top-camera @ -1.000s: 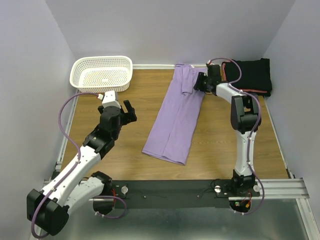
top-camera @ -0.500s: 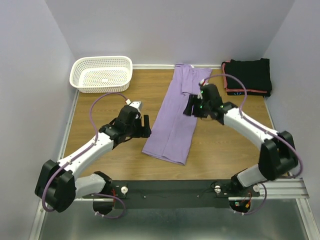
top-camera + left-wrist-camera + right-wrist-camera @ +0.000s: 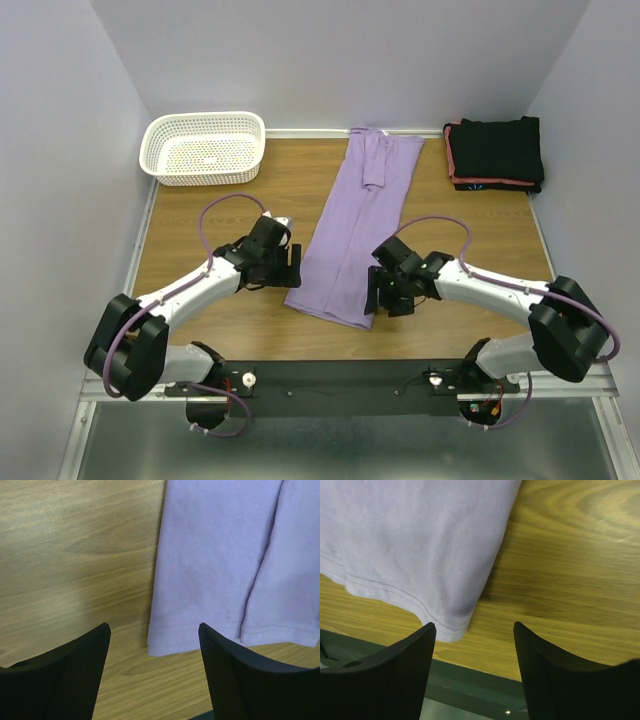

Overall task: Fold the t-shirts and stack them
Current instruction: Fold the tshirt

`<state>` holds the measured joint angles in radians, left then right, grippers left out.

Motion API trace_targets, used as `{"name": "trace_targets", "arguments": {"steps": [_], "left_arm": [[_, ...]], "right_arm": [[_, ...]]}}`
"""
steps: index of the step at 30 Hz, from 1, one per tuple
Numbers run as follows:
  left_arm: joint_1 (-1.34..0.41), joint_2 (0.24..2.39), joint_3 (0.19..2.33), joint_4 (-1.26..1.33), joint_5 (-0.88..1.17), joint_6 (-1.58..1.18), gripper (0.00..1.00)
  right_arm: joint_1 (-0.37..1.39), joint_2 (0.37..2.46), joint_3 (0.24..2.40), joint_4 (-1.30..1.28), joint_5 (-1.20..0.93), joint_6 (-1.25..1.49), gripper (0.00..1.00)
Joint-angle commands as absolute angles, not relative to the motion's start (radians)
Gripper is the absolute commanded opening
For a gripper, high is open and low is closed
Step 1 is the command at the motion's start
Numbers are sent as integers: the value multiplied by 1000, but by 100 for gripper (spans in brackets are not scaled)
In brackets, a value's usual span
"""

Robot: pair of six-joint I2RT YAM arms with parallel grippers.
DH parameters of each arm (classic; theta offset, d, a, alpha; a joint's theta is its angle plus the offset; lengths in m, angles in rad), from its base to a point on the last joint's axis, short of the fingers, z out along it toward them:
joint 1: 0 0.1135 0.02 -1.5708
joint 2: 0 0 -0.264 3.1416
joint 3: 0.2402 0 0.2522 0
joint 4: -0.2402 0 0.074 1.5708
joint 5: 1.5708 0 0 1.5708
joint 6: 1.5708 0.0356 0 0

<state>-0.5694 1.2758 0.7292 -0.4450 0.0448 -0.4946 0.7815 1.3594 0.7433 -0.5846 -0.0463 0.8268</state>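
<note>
At the near edge, a black rail (image 3: 340,378) carried both arm bases, with grey metal below it. Beyond it lay the table (image 3: 230,200), a warm wood-grain top bordered by a pale strip on its left and far sides.

The left gripper (image 3: 290,262) hung low over the wood just beside the left edge of the lavender shirt (image 3: 355,225), close to its near hem. In the left wrist view its jaws stood apart with nothing between them, and the hem's near-left corner lay flat on the wood just ahead of the gap. The right gripper (image 3: 388,295) sat at the shirt's near-right corner. Its jaws were also spread and empty, and the stitched corner of the hem lay ahead of one finger. Whether either gripper touched the cloth could not be told.

The shirt was folded into a long narrow strip down the middle of the table, slanting from near-left to far-right, its far end reaching the back edge. A sleeve (image 3: 373,165) lay folded over the top of it there.

In the far right corner the black shirts (image 3: 497,150) rested in a folded stack, with a coral-red edge along the left and near sides. In the far left corner stood a white mesh basket (image 3: 205,170). Plain pale walls (image 3: 340,60) closed the table in at the left, back and right.
</note>
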Motion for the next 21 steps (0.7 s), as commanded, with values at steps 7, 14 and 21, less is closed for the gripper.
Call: {"name": "trace_targets", "arguments": {"steps": [7,14,21], "left_arm": [[-594,1342,719,-430,83,-483,78],[-601,1358,723,-436,71,-472,78],[-606,1364,726,-457,57,-466,75]], "right_arm": [[854,1453,776,-580,-45,893,71],[861,1482,770,-575,-44,896,61],[861,1496,765,-575,-64,894,37]]}}
